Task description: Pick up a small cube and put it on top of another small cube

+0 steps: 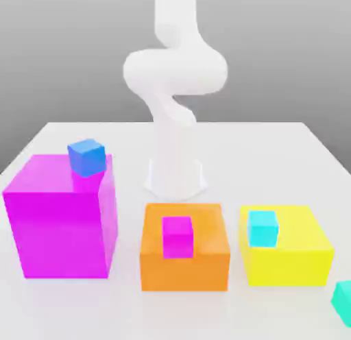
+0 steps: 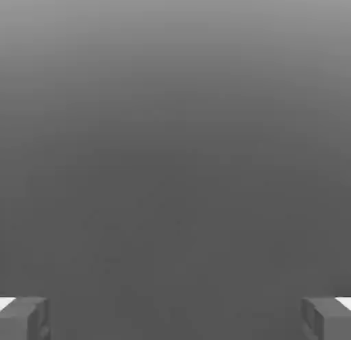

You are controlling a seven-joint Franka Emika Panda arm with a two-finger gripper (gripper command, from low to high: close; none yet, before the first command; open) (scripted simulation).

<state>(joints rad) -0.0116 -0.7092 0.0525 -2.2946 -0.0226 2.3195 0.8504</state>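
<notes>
The small cube (image 1: 343, 301), plain teal-green, lies on the white table (image 1: 274, 147) at the near edge on the exterior view's right, partly cut off by the picture's border. Other small cubes rest on big blocks: a blue one (image 1: 87, 158), a magenta one (image 1: 177, 236) and a lighter cyan one (image 1: 263, 227). In the hand view my gripper (image 2: 175, 319) is open, its two grey fingertips (image 2: 25, 319) far apart with nothing between them, facing a plain grey backdrop. The white arm (image 1: 175, 71) rises from its base at the table's middle.
A big magenta block (image 1: 62, 222) stands on the exterior view's left, an orange block (image 1: 185, 260) in the middle and a yellow block (image 1: 288, 256) on the right. The arm's base (image 1: 175, 177) stands behind the orange block.
</notes>
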